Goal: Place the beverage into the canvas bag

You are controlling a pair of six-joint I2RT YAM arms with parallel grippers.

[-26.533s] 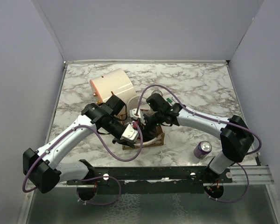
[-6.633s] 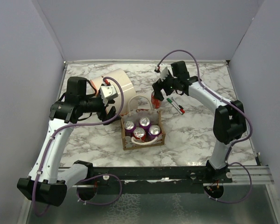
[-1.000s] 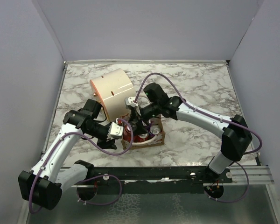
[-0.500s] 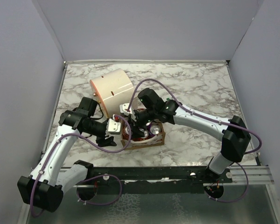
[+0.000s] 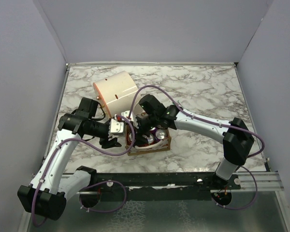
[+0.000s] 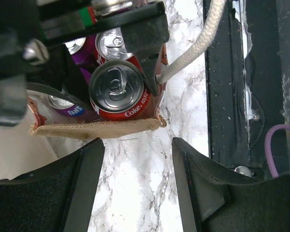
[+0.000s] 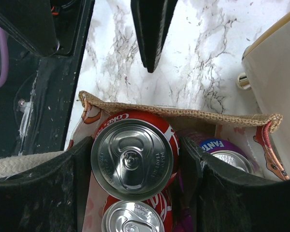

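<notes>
The beverage, a red Coke can point(image 7: 132, 159), stands upright in the left corner of the canvas bag point(image 7: 183, 114), and my right gripper point(image 7: 135, 145) is shut on its sides. From above, the right gripper point(image 5: 141, 131) sits over the bag point(image 5: 166, 141). A second Coke can point(image 7: 135, 220) and purple Fanta cans point(image 7: 229, 157) stand in the bag too. The left wrist view shows the held can point(image 6: 117, 87) rising above the burlap rim point(image 6: 96, 128). My left gripper point(image 6: 137, 142) is open over bare marble just outside that rim, holding nothing; from above the left gripper point(image 5: 112, 141) lies left of the bag.
A large cream cylinder point(image 5: 117, 92) lies on its side behind the bag, close to the left arm. A white rope handle point(image 6: 193, 48) hangs off the bag's near side. The black base rail point(image 5: 159, 181) runs along the table's near edge.
My left gripper has drawn back to the left, away from the bag, and its jaws have widened. The right gripper has carried the can leftward into the bag's left corner.
</notes>
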